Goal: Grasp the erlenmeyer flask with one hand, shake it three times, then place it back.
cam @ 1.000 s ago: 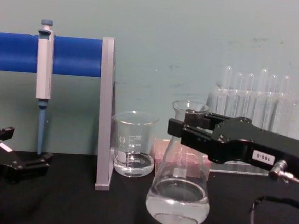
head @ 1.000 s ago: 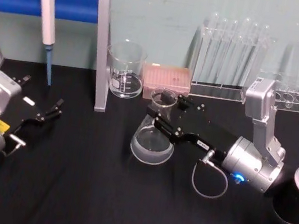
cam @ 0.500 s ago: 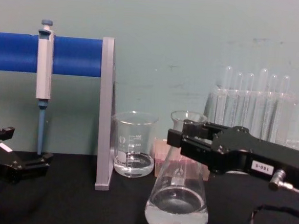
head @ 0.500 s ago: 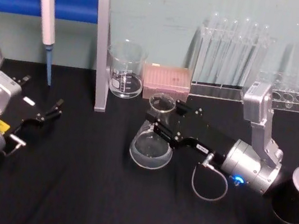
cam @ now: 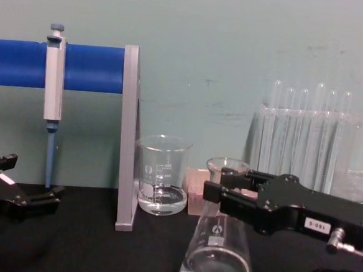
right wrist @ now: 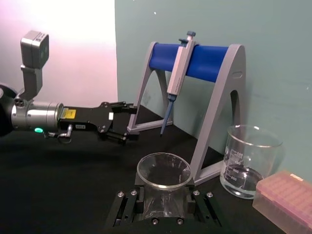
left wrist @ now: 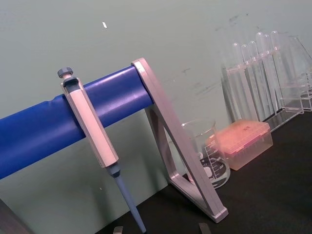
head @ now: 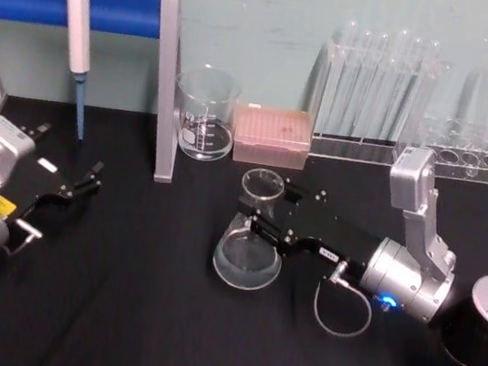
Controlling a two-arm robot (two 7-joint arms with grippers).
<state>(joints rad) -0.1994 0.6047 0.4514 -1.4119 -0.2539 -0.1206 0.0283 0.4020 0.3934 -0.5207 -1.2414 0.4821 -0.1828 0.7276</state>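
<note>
The right gripper point(head: 260, 212), reaching in from the right on its silver-grey arm, has its two black fingers closed against either side of the neck of the erlenmeyer flask point(head: 246, 256). The flask is upright at mid-table with clear liquid in its wide base, nearer than the glass beaker point(head: 203, 125) and the pink tip box point(head: 272, 135); whether its base touches the black table point(head: 130, 314) cannot be told. The left gripper point(head: 81, 183) sits at the table's left side, well apart from the flask, its fingers spread and empty.
</note>
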